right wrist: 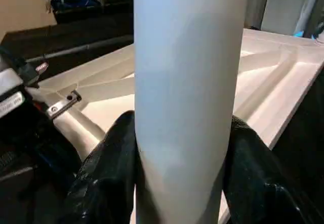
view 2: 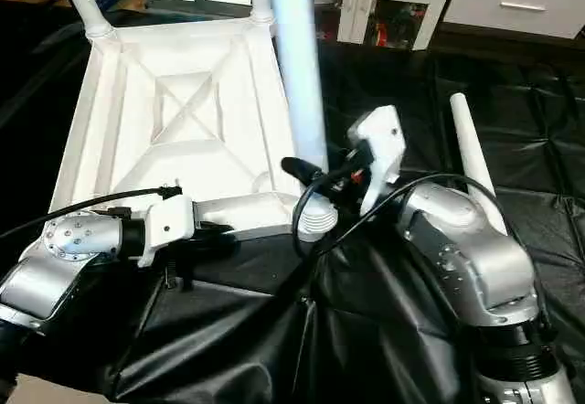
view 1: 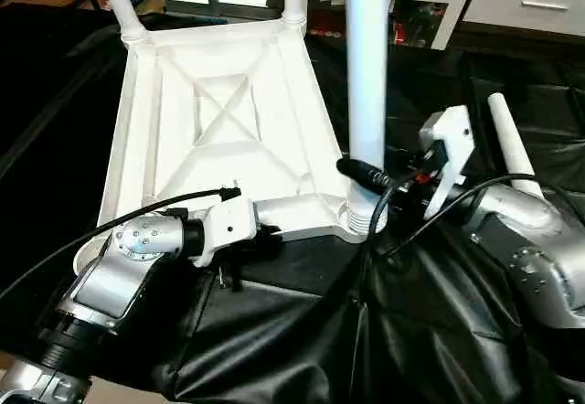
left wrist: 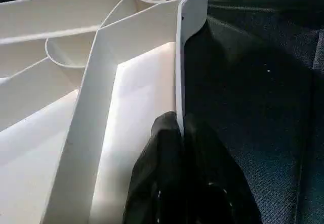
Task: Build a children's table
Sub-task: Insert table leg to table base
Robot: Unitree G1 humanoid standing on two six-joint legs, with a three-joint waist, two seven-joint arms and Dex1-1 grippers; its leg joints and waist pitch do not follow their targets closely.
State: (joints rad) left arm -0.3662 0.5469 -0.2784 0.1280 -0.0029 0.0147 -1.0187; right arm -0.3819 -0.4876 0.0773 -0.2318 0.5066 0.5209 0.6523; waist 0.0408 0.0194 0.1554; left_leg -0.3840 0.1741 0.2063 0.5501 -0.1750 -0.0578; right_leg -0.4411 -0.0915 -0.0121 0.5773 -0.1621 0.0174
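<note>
Nearest us, the left gripper (left wrist: 181, 133) is pinched tight on the thin near rim of the upturned tabletop (view 1: 224, 102), steadying it on the black cloth (view 1: 302, 331). Just right, the right gripper (right wrist: 182, 148) clamps the standing leg (view 1: 367, 75), one glossy black finger (right wrist: 109, 168) on either side of that smooth white tube. Its long axis runs straight up, foot at the round near-right socket (view 1: 364, 219). Any push goes down that axis, and the right arm owns it. Ribbed, X-braced plastic beyond; two far legs already stand. A spare leg (view 1: 512, 148) lies right.
</note>
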